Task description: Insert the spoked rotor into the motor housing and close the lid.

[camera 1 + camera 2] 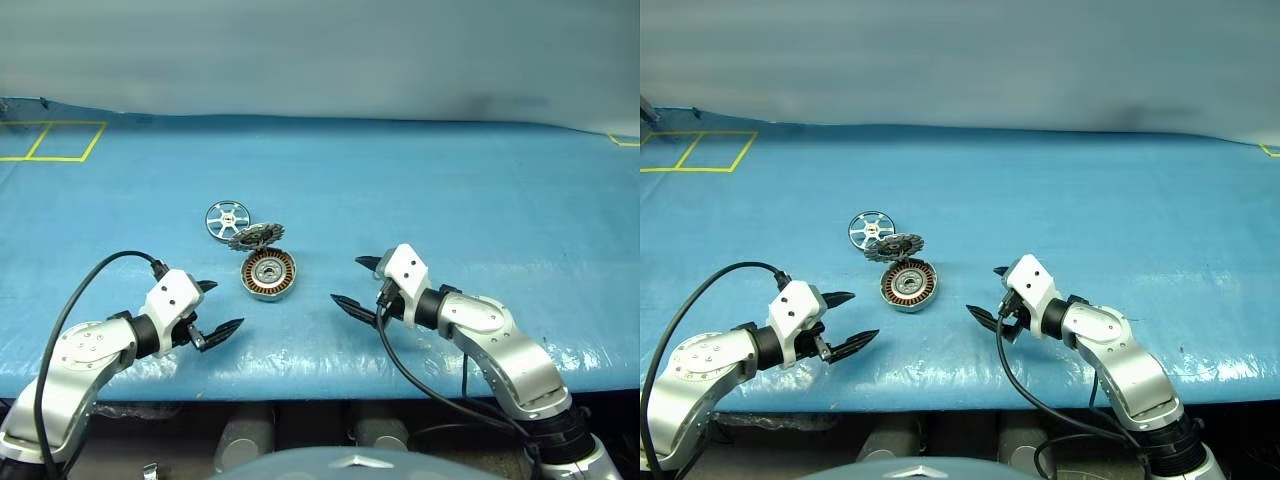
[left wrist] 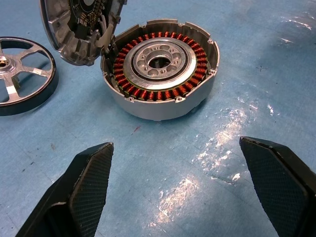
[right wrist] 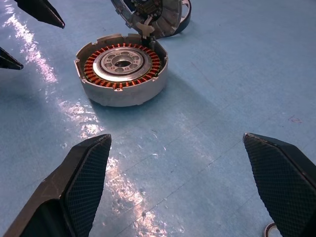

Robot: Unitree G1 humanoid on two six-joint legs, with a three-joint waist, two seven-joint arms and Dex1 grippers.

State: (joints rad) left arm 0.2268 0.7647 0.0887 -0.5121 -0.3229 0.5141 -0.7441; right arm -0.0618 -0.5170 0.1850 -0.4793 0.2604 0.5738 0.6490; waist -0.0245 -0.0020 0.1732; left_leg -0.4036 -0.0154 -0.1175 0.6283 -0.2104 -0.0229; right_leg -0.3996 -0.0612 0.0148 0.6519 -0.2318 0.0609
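Observation:
The motor housing (image 1: 269,274) lies open on the blue table, copper windings ringing its silver bearing (image 2: 160,74). Its toothed lid (image 1: 257,237) stands tilted up from the far rim (image 2: 81,27). The spoked rotor (image 1: 227,219) lies flat just beyond and left of the lid, and in the left wrist view the rotor (image 2: 22,74) sits beside the housing. My left gripper (image 1: 225,305) hovers open to the housing's near left, nothing between its fingers (image 2: 94,168). On the housing's right, my right gripper (image 1: 347,281) is open and empty too, pointing at the housing (image 3: 121,69).
Blue sheeting covers the table (image 1: 450,190), with glossy wrinkles along its front edge. Yellow tape lines (image 1: 60,140) mark the far left corner. A pale wall rises behind the table.

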